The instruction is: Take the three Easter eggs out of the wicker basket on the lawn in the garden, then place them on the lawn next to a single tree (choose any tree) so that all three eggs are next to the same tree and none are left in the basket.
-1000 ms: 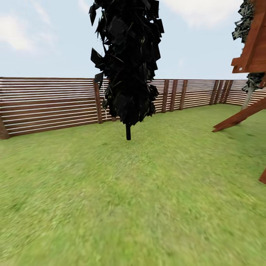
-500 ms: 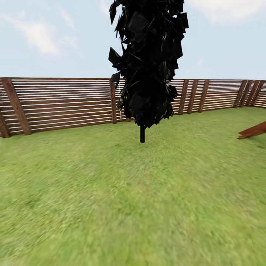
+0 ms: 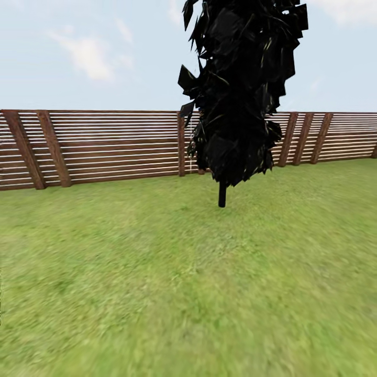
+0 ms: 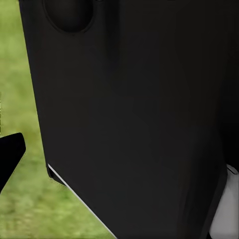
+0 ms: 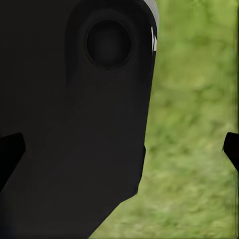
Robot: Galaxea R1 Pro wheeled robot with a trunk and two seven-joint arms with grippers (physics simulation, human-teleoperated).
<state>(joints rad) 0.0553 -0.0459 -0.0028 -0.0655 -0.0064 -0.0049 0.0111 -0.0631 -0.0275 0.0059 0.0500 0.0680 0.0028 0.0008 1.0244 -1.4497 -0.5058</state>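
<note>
Your head camera looks over the lawn (image 3: 157, 272), bright green and mottled, running flat up to a brown slatted fence (image 3: 104, 146) across the back. A dark, narrow conifer (image 3: 238, 89) stands on the grass right of centre, its thin black trunk meeting the ground well in front of the fence. Pale blue sky with thin clouds sits above the fence line.

Your left wrist camera is mostly blocked by a big black robot body panel (image 4: 134, 114); a strip of grass shows beside it, and one black fingertip (image 4: 10, 152) of the left gripper pokes in at the edge. With one tip in sight you cannot tell how those jaws stand.

Your right wrist camera has another black panel (image 5: 74, 124) with a round recess, grass beside it. Two black fingertips (image 5: 11, 147) of the right gripper show at opposite edges of the view, so those jaws are spread wide with only the panel and grass showing between them.
</note>
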